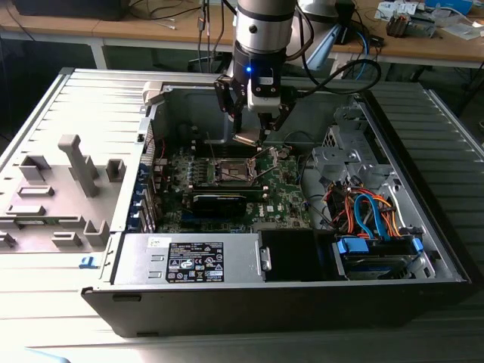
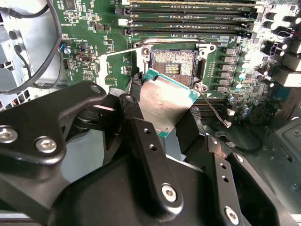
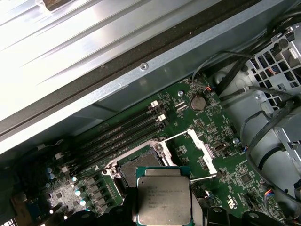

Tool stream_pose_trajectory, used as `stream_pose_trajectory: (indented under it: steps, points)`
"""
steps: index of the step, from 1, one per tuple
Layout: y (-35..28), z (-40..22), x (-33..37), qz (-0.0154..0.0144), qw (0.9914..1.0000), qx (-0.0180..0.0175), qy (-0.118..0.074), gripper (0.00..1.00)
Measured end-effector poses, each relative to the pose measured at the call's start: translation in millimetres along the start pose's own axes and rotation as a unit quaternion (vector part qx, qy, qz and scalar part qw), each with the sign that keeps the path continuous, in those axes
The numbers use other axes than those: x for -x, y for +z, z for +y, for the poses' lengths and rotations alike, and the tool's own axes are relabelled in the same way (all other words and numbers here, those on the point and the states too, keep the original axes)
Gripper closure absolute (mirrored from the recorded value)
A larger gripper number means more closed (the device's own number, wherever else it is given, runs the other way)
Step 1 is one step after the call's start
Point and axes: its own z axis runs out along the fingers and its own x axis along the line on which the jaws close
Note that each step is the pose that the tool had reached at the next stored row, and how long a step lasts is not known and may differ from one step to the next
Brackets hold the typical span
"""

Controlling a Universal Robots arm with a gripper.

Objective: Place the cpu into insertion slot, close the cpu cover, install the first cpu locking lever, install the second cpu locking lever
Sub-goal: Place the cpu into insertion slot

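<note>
The cpu is held in the air, so the first step, the placing into the insertion slot, is judged to be in hand and not yet done. Going from the left in the exterior view, the slot is met first, with its dark centre uncovered. The cpu is seen above the slot and a little to the exterior view's right of it, not touching it. The gripper is closed on the cpu, and the jaws are pressed against two opposite edges of the chip. Just beside the slot, the cpu cover is seen raised open in the first wrist view, so the socket is judged to be free.

For the seating, it is judged that the chip's edges must be squared with the slot's thin frame and the chip kept flat, without sliding over the contacts.

The cpu is a small flat square with a dull silver-grey metal top, a thin green rim and small print on the top.
</note>
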Motion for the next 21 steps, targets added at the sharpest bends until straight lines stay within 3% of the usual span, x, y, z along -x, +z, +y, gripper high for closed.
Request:
stream_pose_trajectory:
  steps: [21]
  points:
    - [0.3, 0.0, 0.0, -0.0001, 0.99999, 0.0001, 0.005, 0.45]
